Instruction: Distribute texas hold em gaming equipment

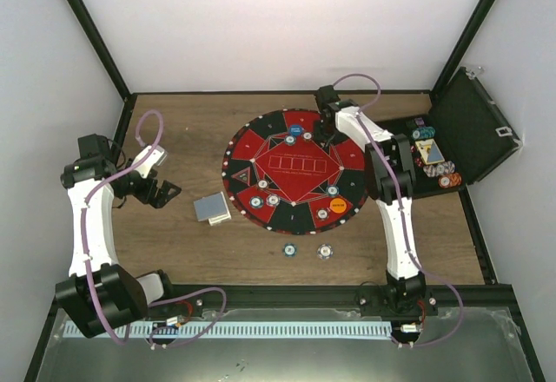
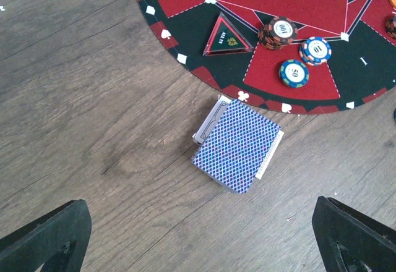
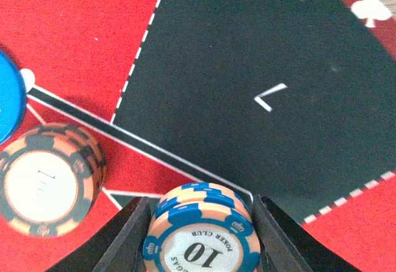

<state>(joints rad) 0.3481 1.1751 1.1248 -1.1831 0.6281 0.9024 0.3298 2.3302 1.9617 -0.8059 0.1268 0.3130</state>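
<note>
The right pincer point(image 3: 198, 222) stood half-spread, pinching a blue-white chip stack point(image 3: 201, 247) by its sides. The stack was face up and upright at the tip of the mat's point(image 3: 247, 49) black wedge, near a brown stack point(image 3: 46, 182). The left pincer point(image 2: 198, 241) gaped wide, holding nothing, above the table to the left of the deck point(image 2: 238, 145). The deck lay back-up on the table point(image 2: 93, 99) just beside the mat, long axis diagonal.

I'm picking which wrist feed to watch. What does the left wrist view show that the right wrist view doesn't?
Only left wrist: the card deck on the wooden table beside the red-and-black mat, and the ALL IN triangle. Only right wrist: a blue-edged chip stack marked 10 between the fingers of the right end effector, a brown chip stack, a blue disc at the edge. Both: that mat, with chips on it.
</note>
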